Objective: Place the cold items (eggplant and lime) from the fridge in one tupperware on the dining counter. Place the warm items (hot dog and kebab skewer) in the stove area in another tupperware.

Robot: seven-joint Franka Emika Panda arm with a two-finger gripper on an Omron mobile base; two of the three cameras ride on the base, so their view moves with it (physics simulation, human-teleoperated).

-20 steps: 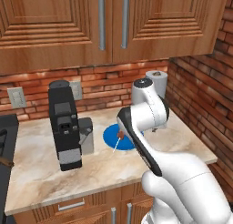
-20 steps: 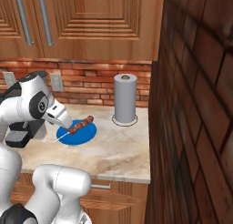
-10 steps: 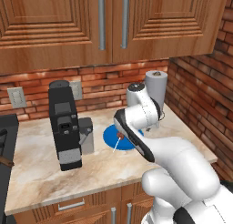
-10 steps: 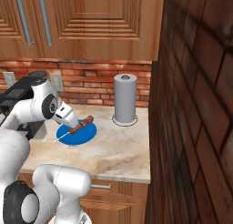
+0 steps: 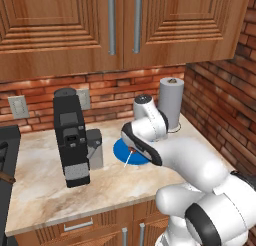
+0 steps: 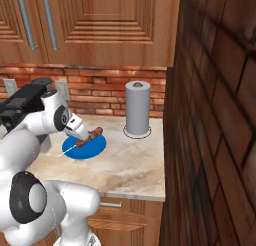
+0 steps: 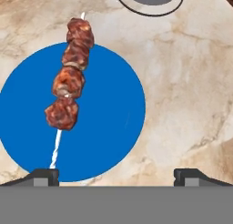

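nothing here can be read: no lettering, label, brand or number shows on the cabinets, the coffee machine (image 5: 71,139), the paper towel roll (image 6: 138,108) or the blue plate (image 7: 113,109).

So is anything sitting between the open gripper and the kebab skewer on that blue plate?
Nothing visible does. In the hand view the kebab skewer lies bare on the blue plate, with the open gripper above it and only plate between. The paper towel roll stands off to the side, beyond the plate.
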